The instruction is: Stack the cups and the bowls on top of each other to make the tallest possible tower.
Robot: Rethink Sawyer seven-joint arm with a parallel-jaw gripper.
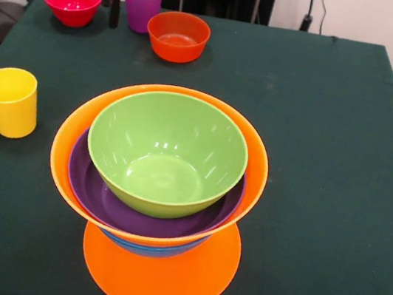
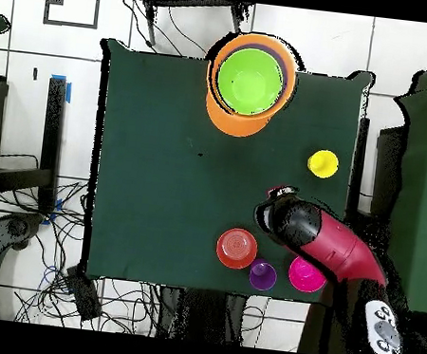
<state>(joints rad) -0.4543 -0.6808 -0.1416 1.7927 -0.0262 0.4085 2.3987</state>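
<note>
The tower stands at the near middle of the table. Its base is a flat orange plate; on it rest a blue bowl, a large orange bowl, a shallow purple bowl and a green bowl. From above, the tower lies at the top edge. The yellow cup stands alone at the left. At the far left my gripper hangs between the pink-red bowl and the purple cup, holding nothing that I can see.
A small orange-red bowl sits right of the purple cup. The red arm reaches past the pink-red bowl. The green tablecloth covers the table.
</note>
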